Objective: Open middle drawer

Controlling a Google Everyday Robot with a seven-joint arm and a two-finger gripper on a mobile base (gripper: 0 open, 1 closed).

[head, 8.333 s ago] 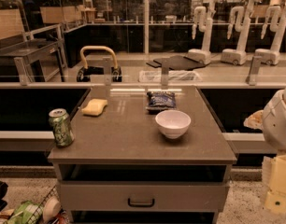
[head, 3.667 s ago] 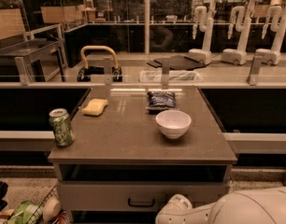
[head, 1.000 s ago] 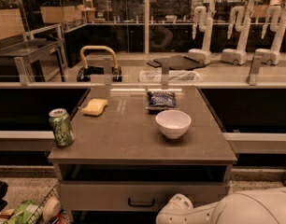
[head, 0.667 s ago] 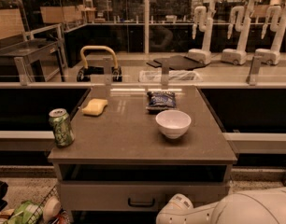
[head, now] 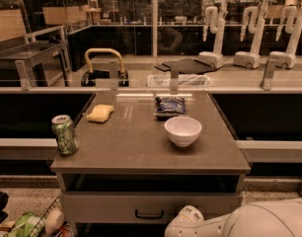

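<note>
The middle drawer (head: 106, 209) is a wide grey front under the counter unit's dark open slot (head: 151, 182). Its small dark curved handle (head: 149, 214) sits at the centre, and the drawer looks shut. My white arm (head: 249, 221) lies across the bottom right of the camera view. Its rounded end (head: 184, 220) is just right of the handle and slightly lower. My gripper itself is out of view, below the bottom edge of the picture.
The counter top (head: 136, 147) carries a green soda can (head: 64, 135) at the left edge, a yellow sponge (head: 100, 113), a blue chip bag (head: 169, 106) and a white bowl (head: 183, 130). A wire basket with items (head: 35, 223) stands at the lower left on the floor.
The arm moved from the right edge down to the bottom right, in front of the drawer. Over the last second nothing has visibly moved.
</note>
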